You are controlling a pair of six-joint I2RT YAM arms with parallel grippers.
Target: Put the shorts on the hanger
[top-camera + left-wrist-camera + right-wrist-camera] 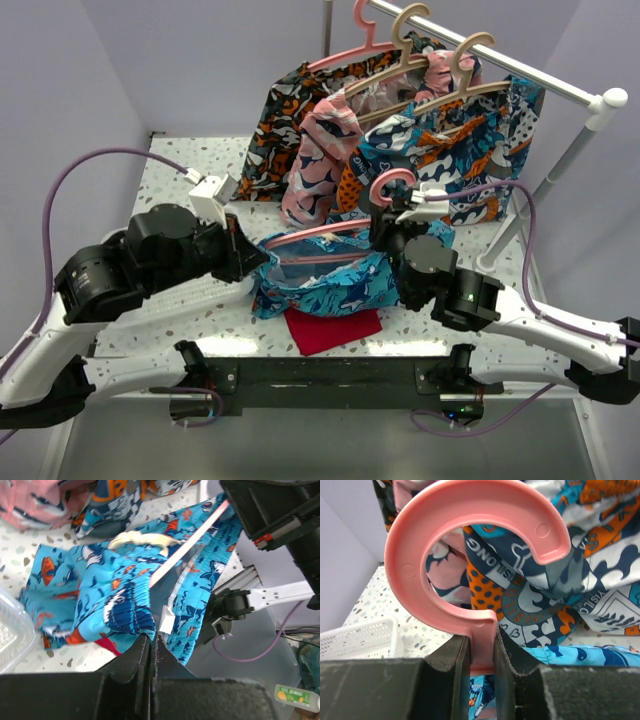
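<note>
- The right fingers (456,661) are clamped on the neck of the pink hanger (470,555), just under its curved hook. They hold it upright above the desk (180,190).
- The left fingers (141,656) are pressed fully together and pinch the gathered waistband edge of the shorts (110,595).
- The shorts hang in the air above the near middle of the desk, between the two arms, with the waist lifted toward the hanger.
- In the left wrist view, one slim hanger arm runs down into the open waist of the shorts.
- From above, that arm lies across the top of the fabric, its left tip near the left fingers.
- A red cloth (330,330) lies flat on the desk, partly under the near edge of the shorts.
- Behind, a white rail (520,70) carries tan plastic hangers (440,60) with big-patterned teal, orange and white garments (470,140), plus a pink printed one.
- A white basket (360,637) sits on the desk, at the left of the right wrist view.
</note>
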